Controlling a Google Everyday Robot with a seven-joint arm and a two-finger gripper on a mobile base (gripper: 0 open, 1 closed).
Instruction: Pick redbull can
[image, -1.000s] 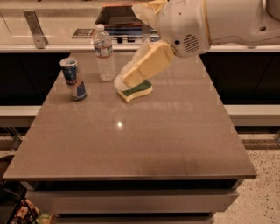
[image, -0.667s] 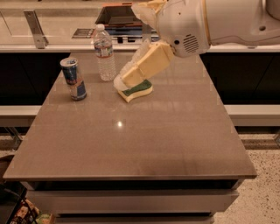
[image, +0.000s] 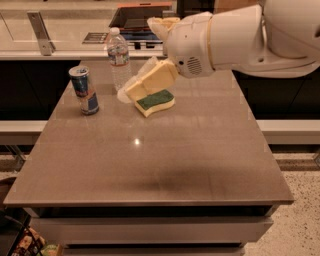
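The redbull can (image: 85, 90) stands upright on the brown table (image: 150, 160) near its far left edge; it is blue and silver with a silver top. My gripper (image: 134, 90) hangs from the white arm over the far middle of the table, to the right of the can and apart from it. Its cream fingers point down to the left, well above a yellow sponge with a green top (image: 155, 102). A clear plastic water bottle (image: 118, 56) stands behind the gripper, between it and the can.
A counter with a dark tray and a metal bracket (image: 40, 32) runs behind the table. The arm's large white body (image: 240, 37) fills the upper right. Floor shows to the right (image: 300, 220).
The gripper has moved a little to the left, toward the bottle and the can. The can, bottle and sponge have not moved.
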